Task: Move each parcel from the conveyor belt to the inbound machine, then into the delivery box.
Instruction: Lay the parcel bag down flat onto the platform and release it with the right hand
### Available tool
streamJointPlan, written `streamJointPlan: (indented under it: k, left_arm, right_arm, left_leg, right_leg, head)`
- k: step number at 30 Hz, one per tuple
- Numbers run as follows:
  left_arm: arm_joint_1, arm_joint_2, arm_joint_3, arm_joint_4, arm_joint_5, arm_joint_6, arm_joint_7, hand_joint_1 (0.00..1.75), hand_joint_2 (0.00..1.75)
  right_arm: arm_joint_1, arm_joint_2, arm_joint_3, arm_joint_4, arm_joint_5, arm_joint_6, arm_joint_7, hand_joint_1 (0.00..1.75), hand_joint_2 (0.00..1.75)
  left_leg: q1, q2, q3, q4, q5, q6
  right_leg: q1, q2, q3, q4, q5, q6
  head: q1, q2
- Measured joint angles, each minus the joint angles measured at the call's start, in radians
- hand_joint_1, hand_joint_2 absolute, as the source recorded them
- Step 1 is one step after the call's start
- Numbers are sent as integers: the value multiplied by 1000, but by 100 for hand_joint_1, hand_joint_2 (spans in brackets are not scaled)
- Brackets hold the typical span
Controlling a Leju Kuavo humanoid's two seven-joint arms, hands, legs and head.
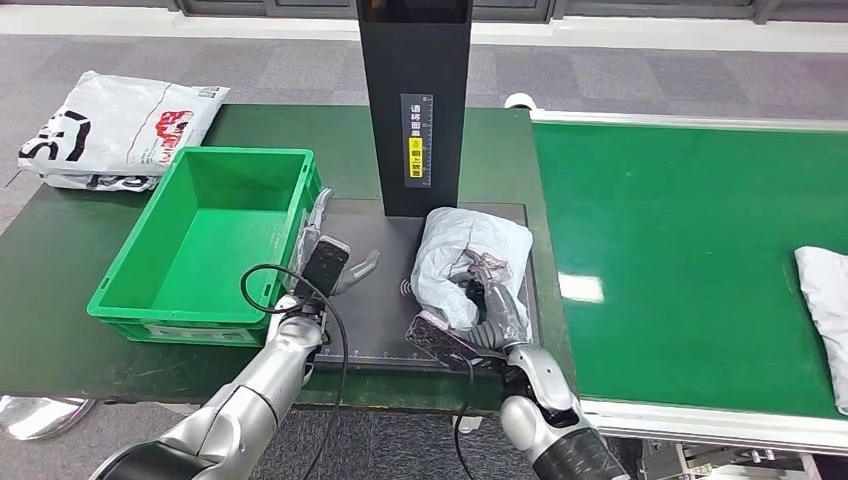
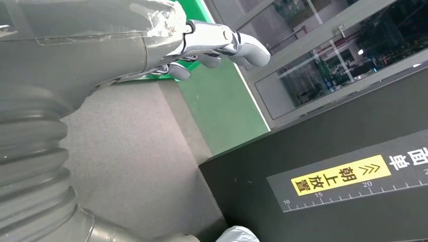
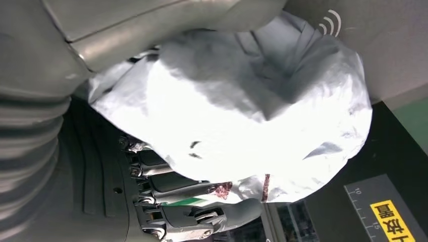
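Note:
A crumpled white parcel (image 1: 470, 248) lies on the dark flat pad of the inbound machine (image 1: 380, 312), just in front of its black column (image 1: 413, 100). My right hand (image 1: 487, 292) grips the parcel from the near side. In the right wrist view the parcel (image 3: 242, 111) fills the space between the thumb and the darker fingers (image 3: 171, 190). My left hand (image 1: 328, 258) hovers over the pad's left part, beside the corner of the green delivery box (image 1: 130, 272), fingers (image 2: 212, 45) spread and holding nothing. The conveyor belt (image 1: 690, 260) runs along the right.
A second white parcel (image 1: 825, 300) lies on the belt at the right edge. A large white printed bag (image 1: 115, 130) sits on the table behind the box. The box is empty inside. Cables loop from both wrists.

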Motion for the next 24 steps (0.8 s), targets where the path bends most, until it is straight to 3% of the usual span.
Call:
streamJointPlan:
  k: [4,9,16,24]
  left_arm:
    - [7,0,0,-8,5,0,-2,0,175]
    - [34,3,1,-37,37,-4,-23,0,175]
    - [39,-1,6,-65,84,-23,-50,0,175]
    - [45,-5,6,-82,120,-48,-65,0,175]
  right_arm:
    - [15,-3,-15,-25,-40,-40,-35,0,175]
    - [64,-4,-98,-136,-236,-173,-224,0,175]
    - [90,3,-238,-235,-550,-226,-439,0,175]
    - [103,18,-344,-267,-722,-191,-491,0,175]
  left_leg:
    - [0,0,0,0,0,0]
    - [0,0,0,0,-1,0]
    - [0,0,0,0,-1,0]
    - [0,0,0,0,-1,0]
  right_leg:
    - [0,0,0,0,0,0]
    - [0,0,0,0,0,0]
    - [0,0,0,0,0,0]
    - [0,0,0,0,0,0]
  head:
    - [0,0]
    - [0,0]
    - [0,0]
    - [0,0]
